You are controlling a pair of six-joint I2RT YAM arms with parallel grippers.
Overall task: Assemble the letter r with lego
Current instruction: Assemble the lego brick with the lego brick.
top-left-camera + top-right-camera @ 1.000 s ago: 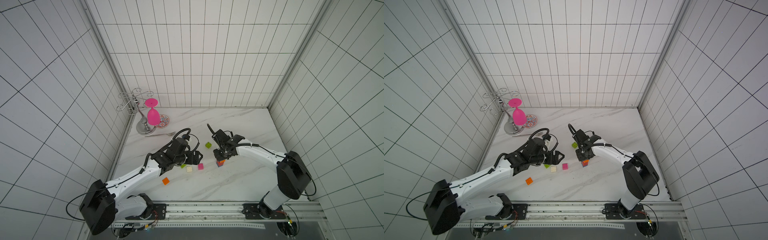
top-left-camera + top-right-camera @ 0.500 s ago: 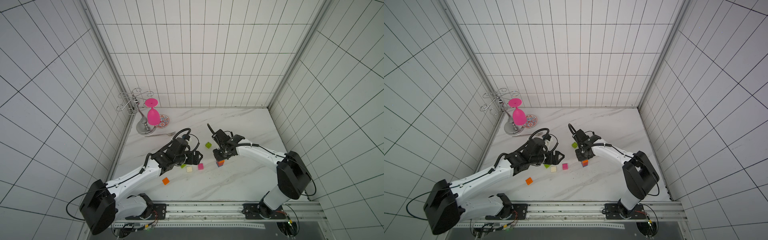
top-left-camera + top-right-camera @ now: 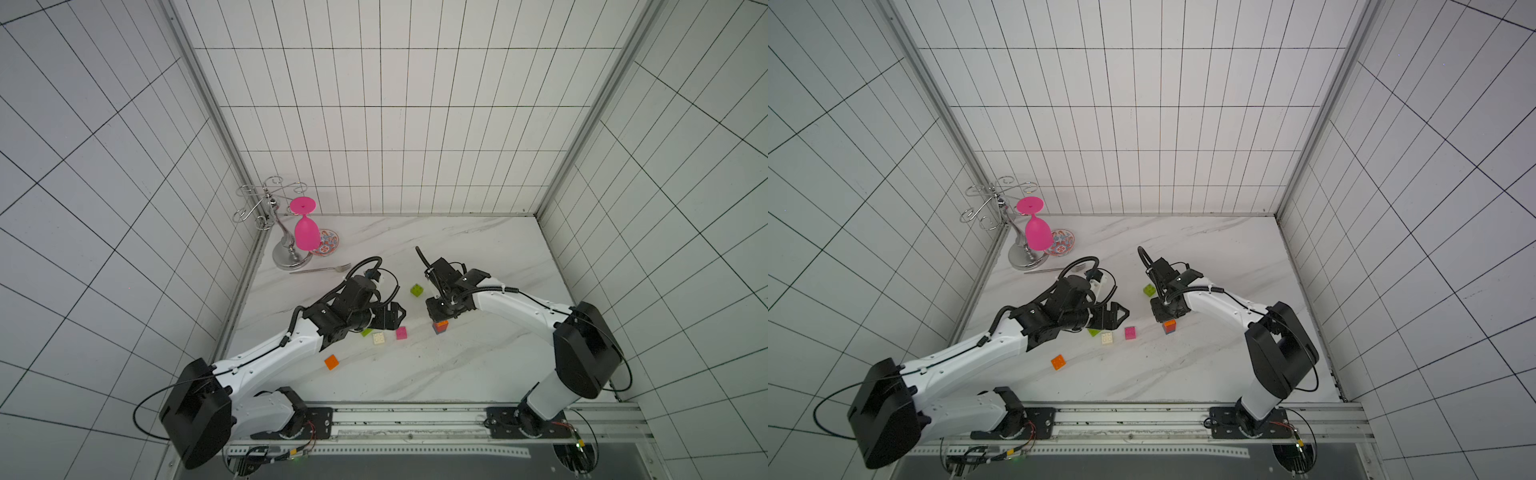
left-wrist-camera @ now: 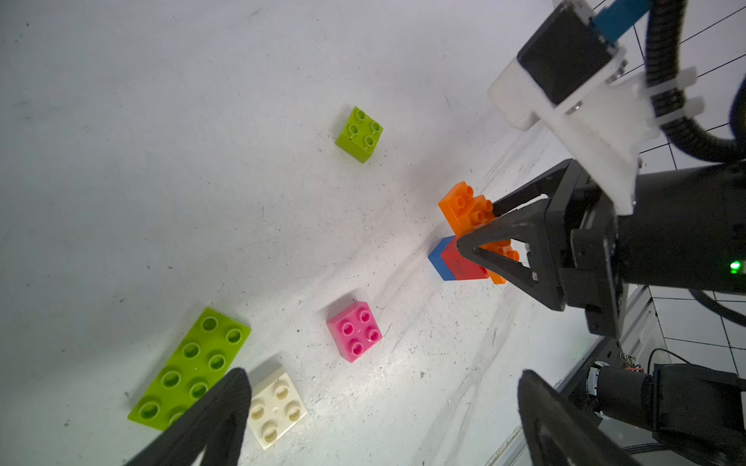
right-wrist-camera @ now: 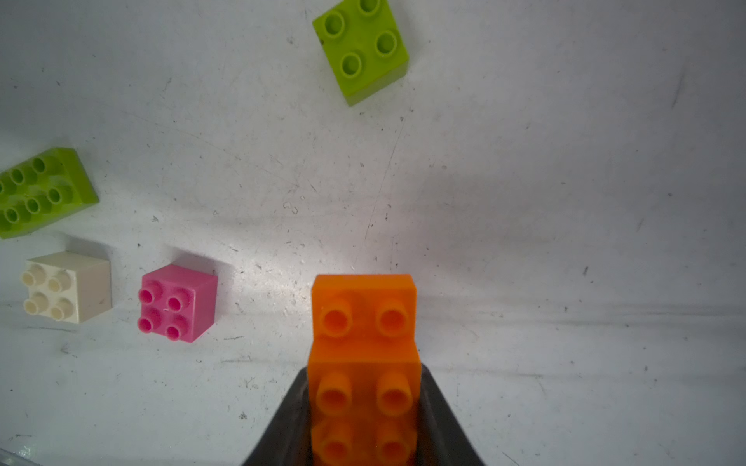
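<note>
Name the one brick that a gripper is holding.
The long orange brick, shut in the right gripper. Loose on the table lie the small orange brick, pink brick, cream brick, square green brick and long green brick.

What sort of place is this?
Probably a robot test cell: white tiled walls enclose a marble-look tabletop, with two white-and-black robot arms mounted on a metal rail.

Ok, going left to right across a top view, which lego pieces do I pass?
Orange brick, long lime brick, cream brick, pink brick, small lime brick, orange-topped stack.
</note>
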